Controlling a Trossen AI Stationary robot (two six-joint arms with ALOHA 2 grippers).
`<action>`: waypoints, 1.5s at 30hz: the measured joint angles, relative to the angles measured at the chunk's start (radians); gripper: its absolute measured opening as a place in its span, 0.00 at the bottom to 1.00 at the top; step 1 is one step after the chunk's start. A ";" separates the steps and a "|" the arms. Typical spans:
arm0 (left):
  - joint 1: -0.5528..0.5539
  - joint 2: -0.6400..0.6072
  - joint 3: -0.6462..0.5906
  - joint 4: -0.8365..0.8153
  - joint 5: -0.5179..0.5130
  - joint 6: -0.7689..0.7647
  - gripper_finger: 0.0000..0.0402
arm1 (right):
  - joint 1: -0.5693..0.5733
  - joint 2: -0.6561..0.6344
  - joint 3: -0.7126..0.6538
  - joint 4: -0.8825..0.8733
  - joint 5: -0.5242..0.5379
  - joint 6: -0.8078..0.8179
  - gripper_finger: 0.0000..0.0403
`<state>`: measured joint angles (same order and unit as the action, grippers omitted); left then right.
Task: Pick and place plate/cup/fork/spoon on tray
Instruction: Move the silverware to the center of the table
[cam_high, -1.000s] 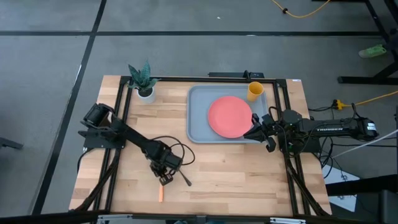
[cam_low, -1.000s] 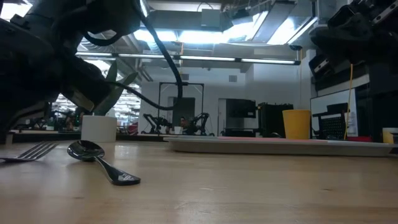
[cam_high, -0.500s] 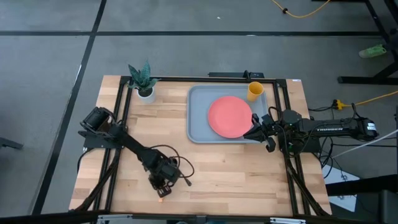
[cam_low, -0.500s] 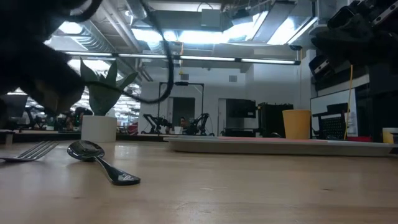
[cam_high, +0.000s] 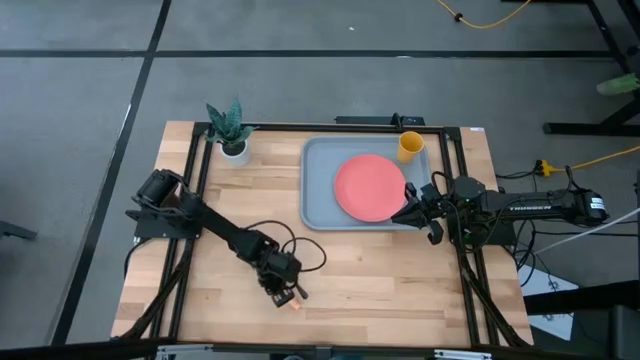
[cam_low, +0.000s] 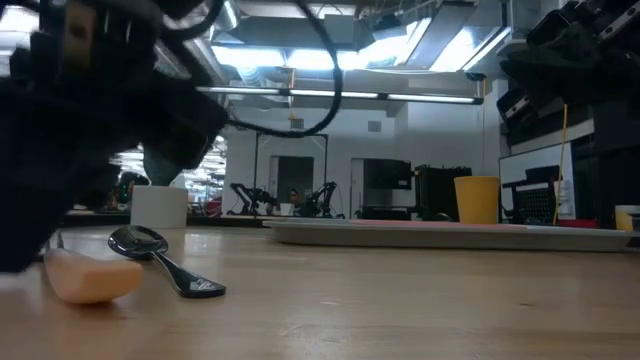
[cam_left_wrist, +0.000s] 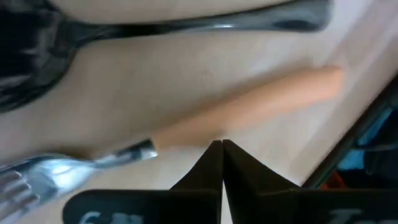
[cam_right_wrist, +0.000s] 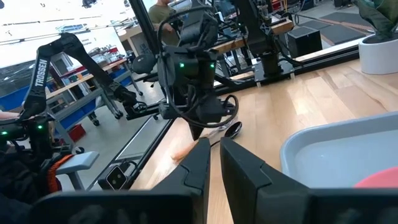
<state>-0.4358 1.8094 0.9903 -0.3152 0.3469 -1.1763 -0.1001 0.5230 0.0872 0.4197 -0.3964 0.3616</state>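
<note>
I see the left gripper (cam_high: 288, 293) low over the front of the wooden table (cam_high: 390, 275), its fingers (cam_left_wrist: 214, 163) pressed together with nothing between them, just beside the fork (cam_left_wrist: 186, 134), which lies flat next to the spoon (cam_low: 160, 255). The right gripper (cam_high: 410, 212) waits at the tray's (cam_high: 316, 190) near right edge, its fingers (cam_right_wrist: 199, 163) narrowly parted and empty. The plate (cam_high: 369, 187) lies on the tray; the cup (cam_high: 410, 146) stands upright at its far right corner.

Spoon (cam_low: 160, 258) — orange fork (cam_low: 92, 278) handle beside.
</note>
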 joint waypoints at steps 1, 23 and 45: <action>-0.002 -0.002 0.015 -0.014 0.011 0.007 0.00 | 0.000 0.000 0.000 0.000 0.000 0.000 0.11; 0.029 0.066 0.087 -0.290 0.053 0.129 0.00 | 0.000 0.000 0.000 -0.039 -0.001 0.001 0.11; 0.143 0.102 0.125 -0.205 -0.029 0.200 0.00 | 0.000 0.000 0.000 -0.038 -0.019 0.004 0.11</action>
<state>-0.2932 1.9110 1.1152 -0.5206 0.3176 -0.9760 -0.1004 0.5228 0.0875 0.3813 -0.4156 0.3652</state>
